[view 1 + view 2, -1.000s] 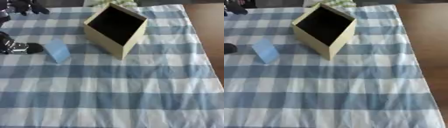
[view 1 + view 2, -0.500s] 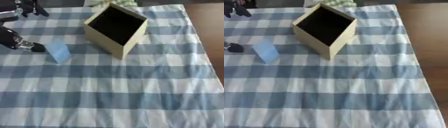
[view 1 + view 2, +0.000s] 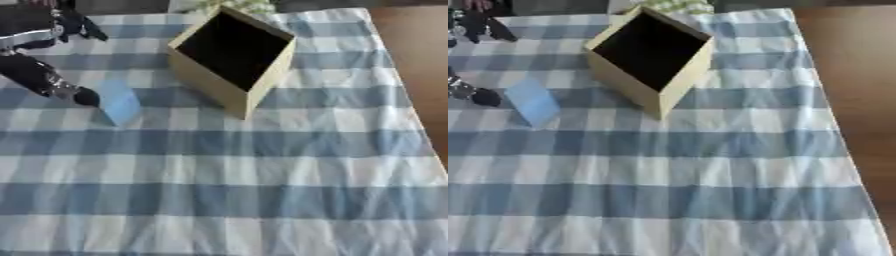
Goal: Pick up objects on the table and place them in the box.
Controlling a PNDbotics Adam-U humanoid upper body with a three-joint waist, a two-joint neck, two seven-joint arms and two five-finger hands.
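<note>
A light blue block stands on the blue and white checked cloth, left of centre. To its right a tan cardboard box stands open, its dark inside facing up. My left hand comes in from the left edge; one black finger reaches almost to the block's left side, and other fingers are spread higher up, near the far left corner. The hand is open and holds nothing. My right hand shows in neither view.
Something green and white lies just behind the box at the far edge. The cloth ends at the right, where bare brown table shows.
My left hand has moved right, and its lower finger has closed in on the blue block's left side. Block and box have stayed in place.
</note>
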